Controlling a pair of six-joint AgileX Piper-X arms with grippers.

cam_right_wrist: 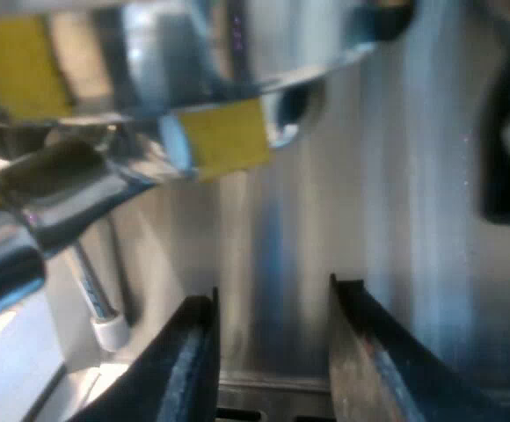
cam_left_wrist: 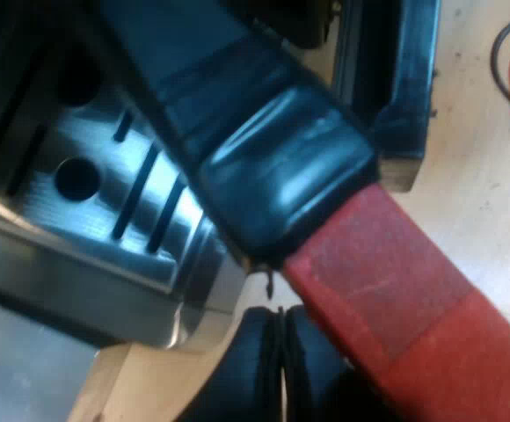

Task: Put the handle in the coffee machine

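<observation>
Wooden tabletop (cam_left_wrist: 477, 180), left fingers (cam_left_wrist: 400, 97) clenched on red-ended handle (cam_left_wrist: 281, 185), right fingers (cam_right_wrist: 185, 369) spread before steel machine (cam_right_wrist: 413, 176)

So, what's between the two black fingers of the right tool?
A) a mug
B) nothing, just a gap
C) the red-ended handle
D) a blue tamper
B: the right tool has its fingers apart, and only the machine and its metal front show through the gap. The handle is clamped in the left tool.
</observation>
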